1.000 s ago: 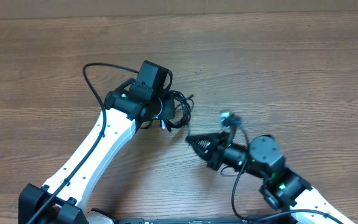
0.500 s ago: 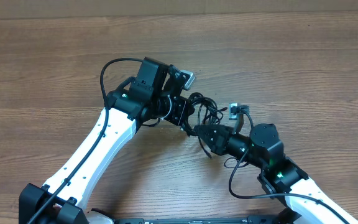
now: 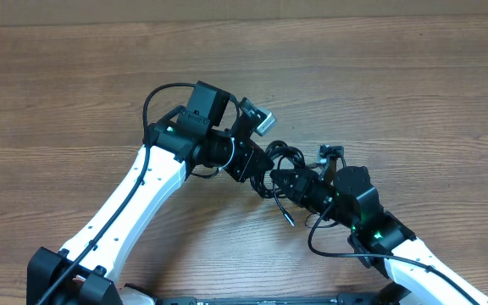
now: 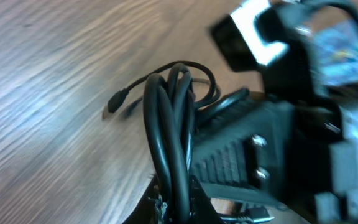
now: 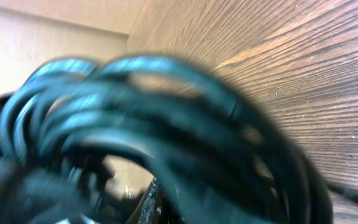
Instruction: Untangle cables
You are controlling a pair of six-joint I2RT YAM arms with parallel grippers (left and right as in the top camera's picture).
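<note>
The cables [image 3: 288,155] are a small knot of thin black loops held up between both arms at mid-table; one loose tail [image 3: 285,212] ends in a plug near the wood. My left gripper [image 3: 261,169] is shut on the bundle. In the left wrist view the strands [image 4: 169,118] rise out of its closed gripper [image 4: 176,211], with a small plug [image 4: 114,102] sticking out to the left. My right gripper [image 3: 276,180] is shut, its tip pressed into the loops. Blurred cables [image 5: 166,106] fill the right wrist view above that gripper [image 5: 160,208]; a pinched strand cannot be made out.
The wooden table [image 3: 413,85] stretches around both arms. The thicker black wires of the arms loop at the left wrist [image 3: 155,97] and under the right wrist [image 3: 320,246]. The right gripper's black body [image 4: 253,149] crowds the left wrist view.
My left gripper has carried the cable bundle to the right. My right gripper has moved down to meet it, and its tip now sits in the loops.
</note>
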